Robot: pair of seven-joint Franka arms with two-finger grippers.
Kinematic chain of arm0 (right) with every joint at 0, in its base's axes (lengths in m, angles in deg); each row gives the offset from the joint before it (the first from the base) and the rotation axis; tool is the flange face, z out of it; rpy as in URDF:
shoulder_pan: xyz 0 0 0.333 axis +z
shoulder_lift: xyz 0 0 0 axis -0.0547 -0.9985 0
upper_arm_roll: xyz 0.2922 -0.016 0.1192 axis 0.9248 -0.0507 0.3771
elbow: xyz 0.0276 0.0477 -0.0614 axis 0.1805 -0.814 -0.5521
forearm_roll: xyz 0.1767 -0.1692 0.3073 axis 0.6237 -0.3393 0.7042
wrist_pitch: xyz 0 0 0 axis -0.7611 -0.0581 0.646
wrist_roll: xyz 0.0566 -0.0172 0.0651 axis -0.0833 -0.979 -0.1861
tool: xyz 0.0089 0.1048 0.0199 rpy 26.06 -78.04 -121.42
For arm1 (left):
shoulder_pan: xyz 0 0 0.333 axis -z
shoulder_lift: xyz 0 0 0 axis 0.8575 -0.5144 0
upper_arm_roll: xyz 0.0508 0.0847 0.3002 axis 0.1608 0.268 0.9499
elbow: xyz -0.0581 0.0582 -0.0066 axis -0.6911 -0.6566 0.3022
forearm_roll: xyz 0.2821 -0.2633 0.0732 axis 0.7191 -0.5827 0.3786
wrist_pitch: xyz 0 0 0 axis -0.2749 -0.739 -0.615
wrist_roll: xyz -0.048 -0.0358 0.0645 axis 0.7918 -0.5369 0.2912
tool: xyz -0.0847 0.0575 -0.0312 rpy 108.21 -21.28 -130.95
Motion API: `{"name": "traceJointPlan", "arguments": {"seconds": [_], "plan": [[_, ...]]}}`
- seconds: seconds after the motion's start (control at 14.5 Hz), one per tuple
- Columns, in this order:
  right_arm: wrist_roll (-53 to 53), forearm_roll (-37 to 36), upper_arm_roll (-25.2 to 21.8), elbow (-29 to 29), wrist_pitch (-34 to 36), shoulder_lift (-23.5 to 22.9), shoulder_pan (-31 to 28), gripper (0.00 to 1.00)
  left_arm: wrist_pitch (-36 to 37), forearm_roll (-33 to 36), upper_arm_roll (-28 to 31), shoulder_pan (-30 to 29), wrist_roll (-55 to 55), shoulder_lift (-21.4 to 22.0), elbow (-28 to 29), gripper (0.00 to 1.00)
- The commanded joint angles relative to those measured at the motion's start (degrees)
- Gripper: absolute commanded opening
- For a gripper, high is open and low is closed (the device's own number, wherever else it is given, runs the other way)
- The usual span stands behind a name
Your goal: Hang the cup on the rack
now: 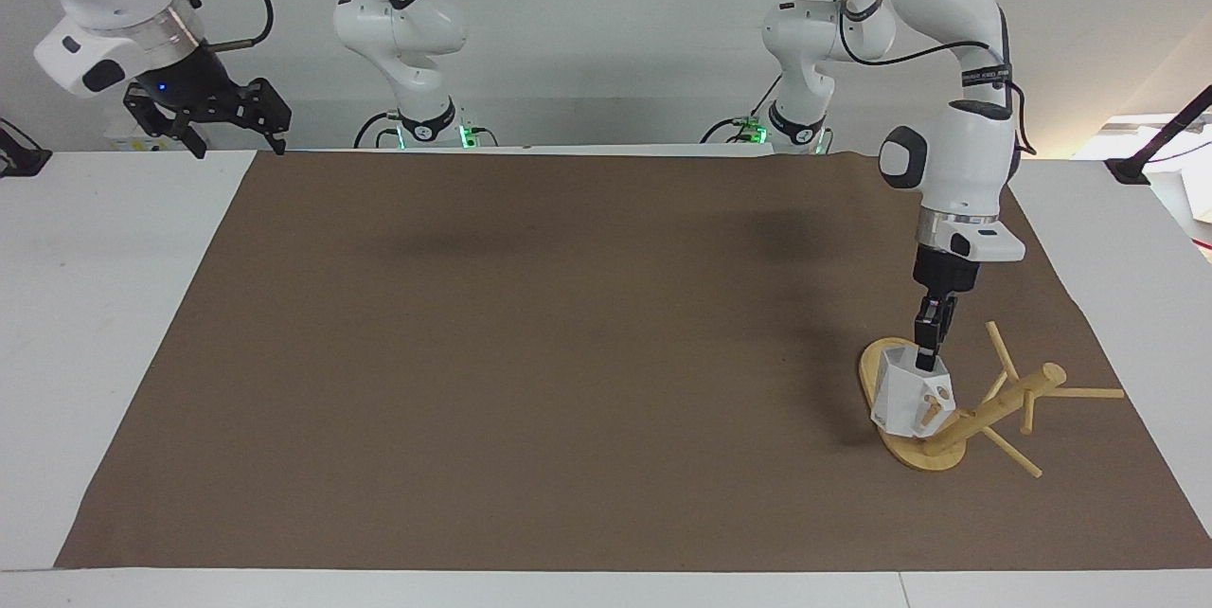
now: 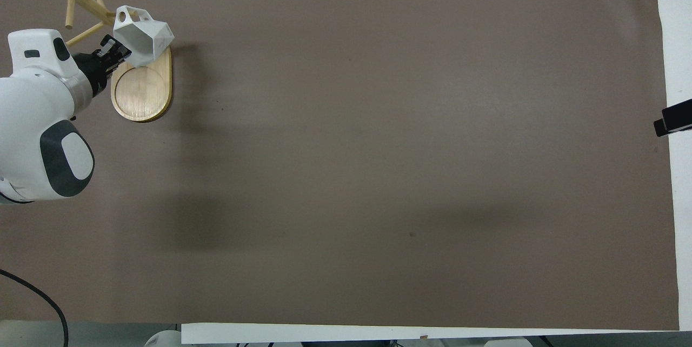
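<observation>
The white faceted cup [image 1: 900,395] hangs from my left gripper [image 1: 926,360], which is shut on its rim. The cup is low over the oval base of the bamboo rack [image 1: 881,364]. Its pierced handle [image 1: 939,395] points at the rack's central post [image 1: 994,404] and is right against it; I cannot tell whether a peg is in the hole. In the overhead view the cup [image 2: 145,40] and left gripper [image 2: 114,51] are over the rack base [image 2: 141,93]. My right gripper [image 1: 204,116] is open and empty, raised over the table's edge at the right arm's end.
A brown mat [image 1: 568,352] covers the table. The rack's thin pegs [image 1: 1084,392] stick out toward the mat's corner at the left arm's end. Only a tip of the right gripper [image 2: 670,120] shows in the overhead view.
</observation>
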Motion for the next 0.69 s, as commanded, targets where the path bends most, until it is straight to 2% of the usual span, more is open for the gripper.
{"name": "traceJointPlan", "arguments": {"seconds": [0.0,0.14,0.28,0.48,0.62], "plan": [[-1.28,-0.96,0.28,0.62,1.07,-0.48,0.40,1.00,9.60,0.38,-0.12,-1.12,-1.91,3.11,-2.01,1.00],[-0.75,-0.96,0.54,0.00,0.99,-0.39,0.31,1.00,18.56,0.47,-0.12,-2.53,-5.15,6.45,-3.76,1.00],[-0.58,-0.96,0.45,-0.87,1.07,-0.13,-0.04,1.00,31.98,0.55,-0.12,-4.27,-11.20,9.53,-7.61,1.00],[-0.58,-0.96,0.45,-1.49,1.07,0.40,-0.13,1.00,51.15,6.58,-0.21,-5.17,-20.08,10.24,-16.22,1.00],[-0.58,-0.96,0.45,-1.58,1.07,0.40,-0.04,1.00,58.74,10.48,-0.47,-4.90,-26.32,10.16,-20.28,1.00]]}}
